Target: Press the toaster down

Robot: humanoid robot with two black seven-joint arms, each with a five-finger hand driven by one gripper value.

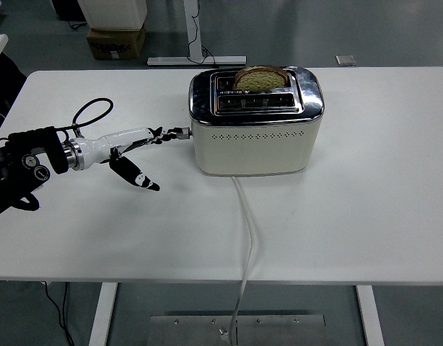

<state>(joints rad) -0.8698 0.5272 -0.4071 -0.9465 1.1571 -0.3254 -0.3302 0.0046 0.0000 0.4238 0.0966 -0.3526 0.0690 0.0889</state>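
A cream and chrome toaster [255, 126] stands mid-table with a slice of brown bread [262, 76] sunk low in its far slot, its upper part still showing. Its lever knob [182, 132] sticks out of the left end. My left hand [138, 148] reaches in from the left; its extended fingers [162, 134] rest on the knob while the thumb [138, 178] hangs down apart, nothing grasped. The right arm is out of view.
A white power cord [247, 231] runs from the toaster's front over the near table edge. A black cable loop [90, 112] lies behind my left forearm. A cardboard box [115, 40] and a desk leg stand on the floor beyond the table.
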